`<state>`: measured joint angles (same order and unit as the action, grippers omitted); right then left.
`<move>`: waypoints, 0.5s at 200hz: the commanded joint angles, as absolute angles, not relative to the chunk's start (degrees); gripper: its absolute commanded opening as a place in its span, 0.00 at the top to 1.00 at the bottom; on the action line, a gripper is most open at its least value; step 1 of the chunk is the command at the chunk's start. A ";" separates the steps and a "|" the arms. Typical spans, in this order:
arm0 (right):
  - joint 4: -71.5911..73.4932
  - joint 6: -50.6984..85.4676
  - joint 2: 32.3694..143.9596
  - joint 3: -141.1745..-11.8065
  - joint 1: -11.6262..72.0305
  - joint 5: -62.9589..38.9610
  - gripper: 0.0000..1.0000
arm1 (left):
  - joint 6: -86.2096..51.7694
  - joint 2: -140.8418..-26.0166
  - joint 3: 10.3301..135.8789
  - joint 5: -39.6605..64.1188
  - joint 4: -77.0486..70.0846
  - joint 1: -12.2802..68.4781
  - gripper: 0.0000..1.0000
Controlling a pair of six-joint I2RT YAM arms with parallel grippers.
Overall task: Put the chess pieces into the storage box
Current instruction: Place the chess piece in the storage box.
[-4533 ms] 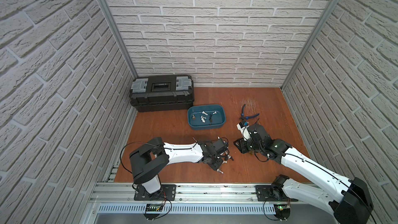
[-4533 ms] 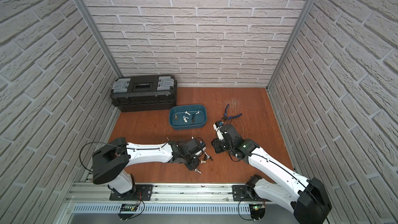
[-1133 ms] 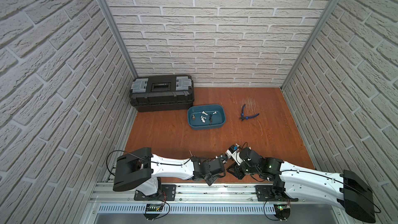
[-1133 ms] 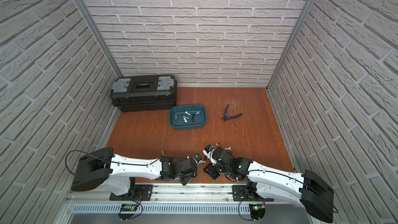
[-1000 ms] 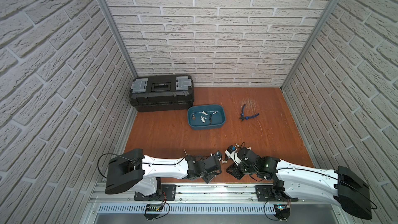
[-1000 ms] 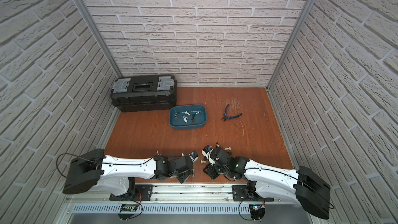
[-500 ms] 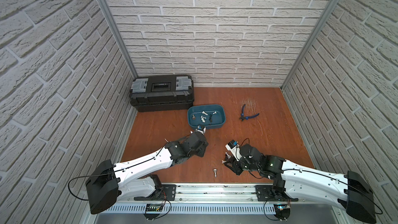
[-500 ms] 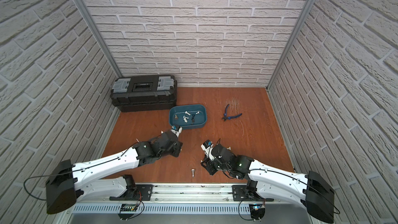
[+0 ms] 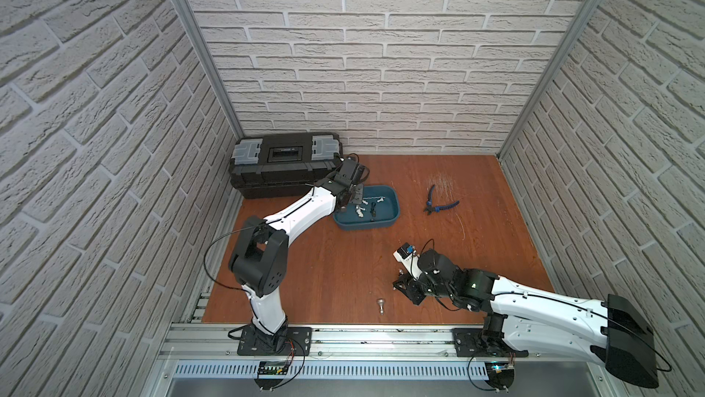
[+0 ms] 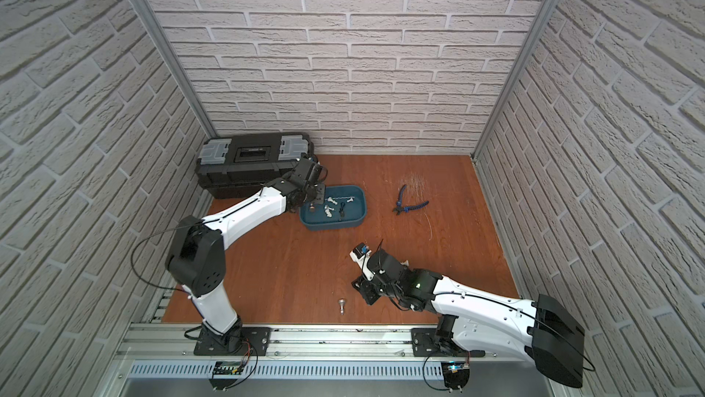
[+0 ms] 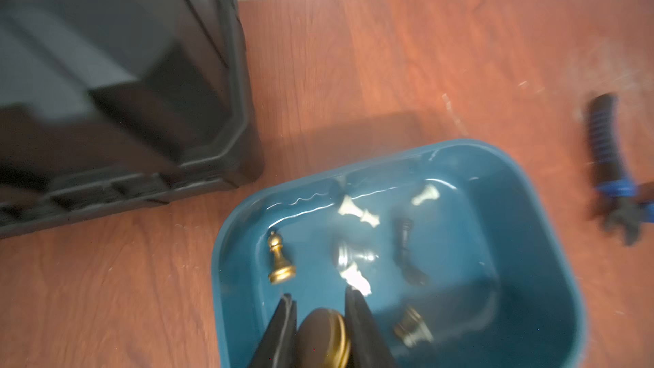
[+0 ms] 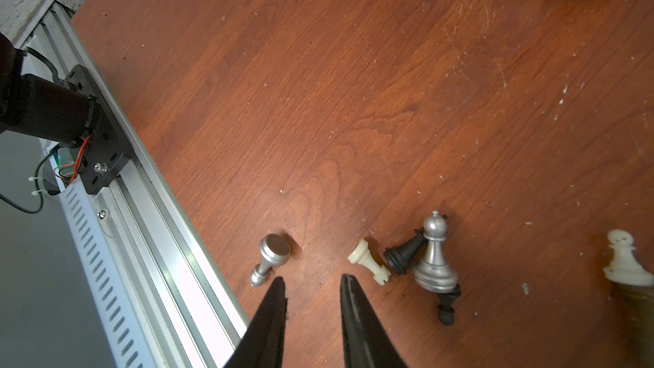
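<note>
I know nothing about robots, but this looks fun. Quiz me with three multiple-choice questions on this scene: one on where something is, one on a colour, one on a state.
1. Where do the pliers lie, relative to the storage box?
A) inside it
B) on the table beside it, apart from it
C) balanced across its rim

2. What colour is the chess piece held in the left gripper?
A) gold
B) white
C) black

3. How is the lone silver piece near the table's front edge?
A) standing upright
B) lying on its side
C) lifted in the air

Answers:
1 B: bare wood shows between the pliers and the box in both top views.
2 A: a gold round base sits between the fingers in the left wrist view.
3 B: its base faces sideways and its stem rests on the wood.
</note>
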<state>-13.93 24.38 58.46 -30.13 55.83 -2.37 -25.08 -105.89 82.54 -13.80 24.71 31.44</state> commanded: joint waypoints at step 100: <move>-15.18 20.84 64.32 -33.28 56.42 -5.79 0.68 | -24.22 -110.21 86.48 -8.00 27.93 29.38 0.63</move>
<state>-14.55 22.83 62.52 -31.40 55.88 -3.86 -24.08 -113.14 86.19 -9.08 28.34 29.32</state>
